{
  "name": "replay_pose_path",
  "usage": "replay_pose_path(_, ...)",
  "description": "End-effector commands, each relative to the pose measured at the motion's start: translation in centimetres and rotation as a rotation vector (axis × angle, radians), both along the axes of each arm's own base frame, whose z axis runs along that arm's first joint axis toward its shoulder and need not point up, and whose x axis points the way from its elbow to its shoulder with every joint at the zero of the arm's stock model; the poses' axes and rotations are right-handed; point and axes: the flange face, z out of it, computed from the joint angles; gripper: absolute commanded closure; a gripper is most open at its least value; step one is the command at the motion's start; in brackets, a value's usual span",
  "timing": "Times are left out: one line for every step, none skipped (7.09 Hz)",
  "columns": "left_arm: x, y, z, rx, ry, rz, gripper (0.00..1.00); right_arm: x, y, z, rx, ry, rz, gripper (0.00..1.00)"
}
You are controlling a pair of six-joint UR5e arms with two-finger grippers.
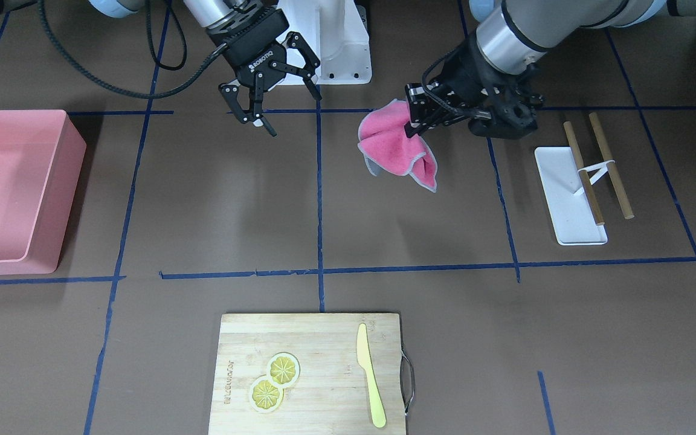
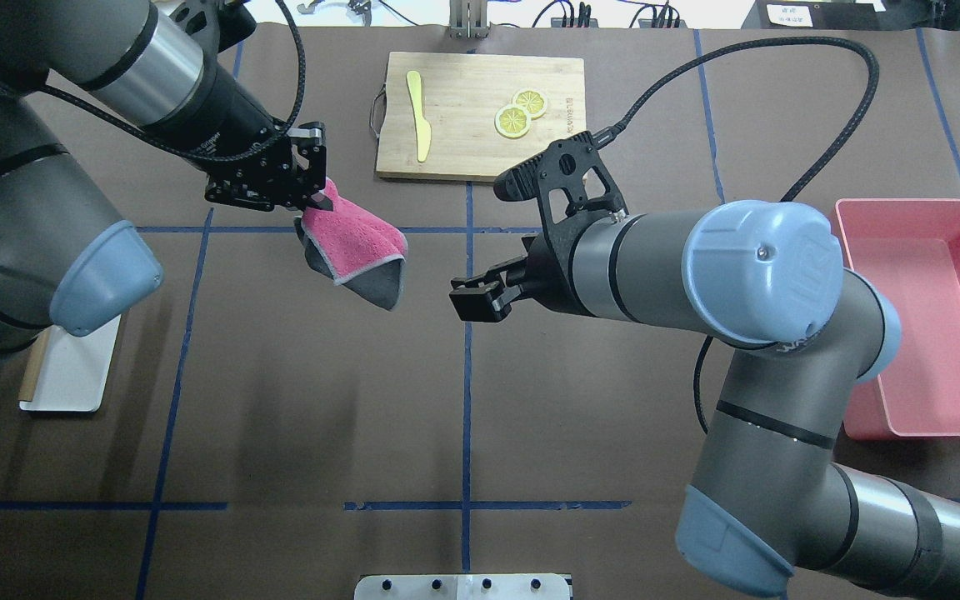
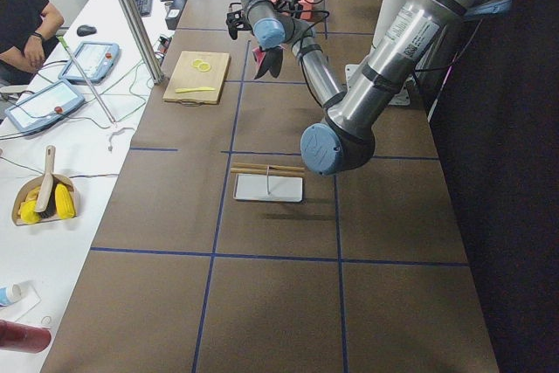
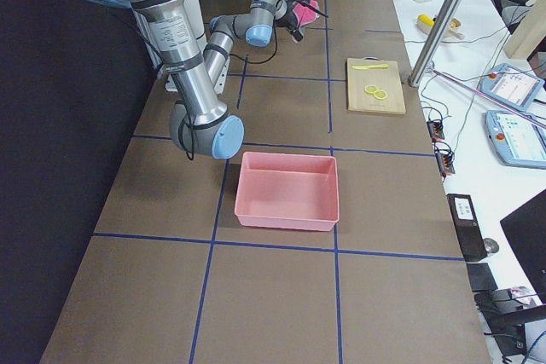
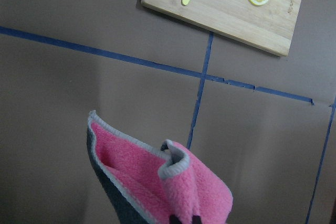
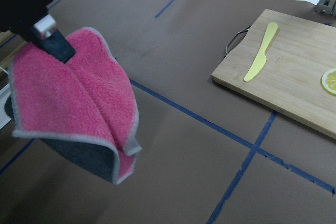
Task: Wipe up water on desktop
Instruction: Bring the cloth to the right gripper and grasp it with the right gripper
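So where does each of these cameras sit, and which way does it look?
Front-facing: across the desktop, facing the robot; right gripper open, left gripper pinching the cloth.
Overhead: behind the robot, looking down; both arms, board beyond.
Exterior left: desktop's left end, looking along it; left arm nearest.
Exterior right: opposite end; right arm nearest, then bin.
Left wrist: down past the cloth; hardly any robot.
Right wrist: across at the cloth and a left finger.
Both wrist views share cloth and board.

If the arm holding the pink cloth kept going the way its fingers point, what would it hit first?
Probably the bare desktop: the left gripper slants down at it, and the hanging cloth would touch first.
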Motion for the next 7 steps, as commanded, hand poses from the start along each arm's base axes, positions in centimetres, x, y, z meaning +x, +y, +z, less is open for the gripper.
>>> replay_pose_path(3.4, 1.1, -1.4, 0.025, 0.023, 0.054, 1.00, -1.0, 1.4, -0.2, 0.032, -0.006, -0.021, 0.00)
replay_pose_path(4.4, 1.0, -2.3, 0.028, 0.027, 0.064, 1.00, -1.6, 2.0, -0.3, 0.038, -0.005, -0.013, 0.00)
replay_pose_path(5.0, 1.5, -2.9, 0.035, 0.034, 0.076, 1.00, -2.0, 2.4, -0.3, 0.041, -0.005, -0.008, 0.00)
replay_pose_path(5.5, 1.9, -3.4, 0.042, 0.041, 0.088, 1.00, -2.1, 2.5, -0.3, 0.043, -0.004, -0.004, 0.00)
replay_pose_path(5.6, 2.5, -4.4, 0.034, 0.054, 0.090, 1.00, -2.1, 2.5, -0.3, 0.043, -0.004, -0.004, 0.00)
replay_pose_path(5.7, 2.8, -5.0, 0.015, 0.081, 0.077, 0.99, -2.1, 2.6, -0.3, 0.041, -0.005, -0.005, 0.00)
replay_pose_path(6.1, 3.3, -5.2, 0.008, 0.091, 0.084, 0.99, -2.1, 2.6, -0.2, 0.041, -0.004, -0.005, 0.00)
